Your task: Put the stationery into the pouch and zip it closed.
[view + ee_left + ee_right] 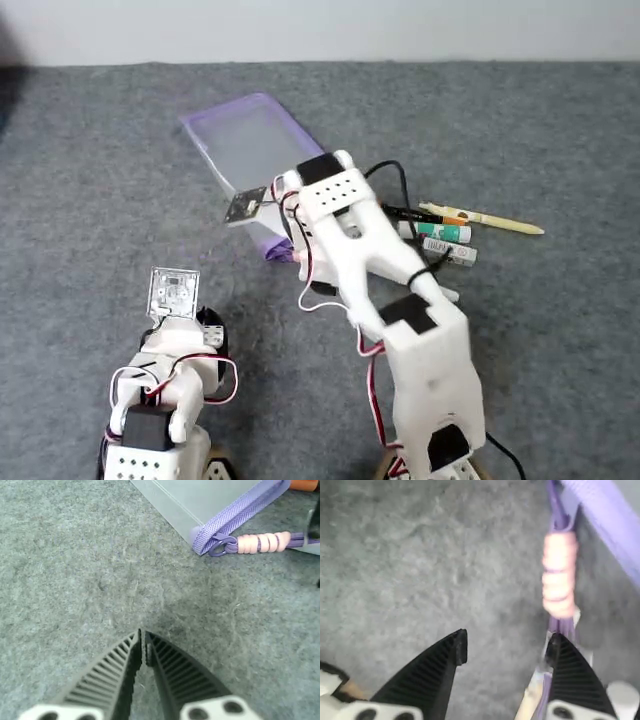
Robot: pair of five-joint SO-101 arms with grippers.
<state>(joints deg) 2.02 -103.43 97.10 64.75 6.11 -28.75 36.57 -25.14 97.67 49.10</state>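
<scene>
Nearest the front edge of the tabletop (pixel 80 200), toward its left corner: left gripper (pixel 142 637), ribbed black fingers (pixel 110 675) pressed together on nothing, low over the grey felt-like cover. Probably parked there out of the other arm's way, with the near corner of the pouch (pixel 200 495) within reach for bracing.

Farther in, about mid-tabletop: right gripper (pixel 507 645), spread wide with nothing in its grasp, straddling bare felt at that same corner. Just beside one finger, perhaps touching it, the zipper pull (pixel 559 580): a string of pale pink beads on a purple cord, knobbly and easy to pinch. Seemingly lined up for taking that pull, though with no stationery visibly inside yet.

Off toward the right edge, just beyond the right arm (pixel 380 260): stationery (pixel 455 235), a loose cluster of slim pens and markers with smooth plastic barrels, lying flat on the felt, outside the pouch.

Farthest, toward the far edge and left of centre: the pouch's flat body (pixel 245 135), soft translucent plastic edged with woven purple tape, set askew.
</scene>
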